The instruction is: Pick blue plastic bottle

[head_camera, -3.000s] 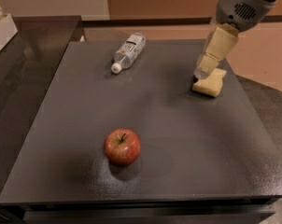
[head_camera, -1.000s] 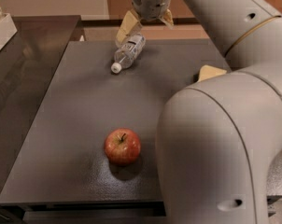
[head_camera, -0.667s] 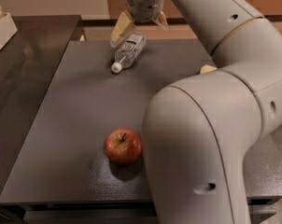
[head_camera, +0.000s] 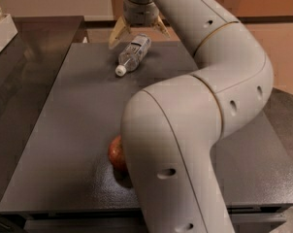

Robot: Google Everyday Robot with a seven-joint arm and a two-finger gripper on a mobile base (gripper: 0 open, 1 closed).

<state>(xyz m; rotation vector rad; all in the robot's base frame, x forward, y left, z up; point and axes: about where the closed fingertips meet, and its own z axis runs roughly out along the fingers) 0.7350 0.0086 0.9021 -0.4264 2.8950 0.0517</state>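
Note:
The blue plastic bottle lies on its side at the far end of the dark table, white cap pointing toward the near left. My gripper hangs just above the bottle's far end, open, with one yellowish finger to the left and the other to the right of it. It holds nothing. The large white arm sweeps across the middle and right of the view.
A red apple sits on the near part of the table, half hidden behind the arm. A white box stands at the far left on a darker counter. A tan wall runs behind the table.
The gripper has shifted from well to the right of the bottle to over its far end, fingers now straddling it. The arm has swung further into view and now covers part of the apple.

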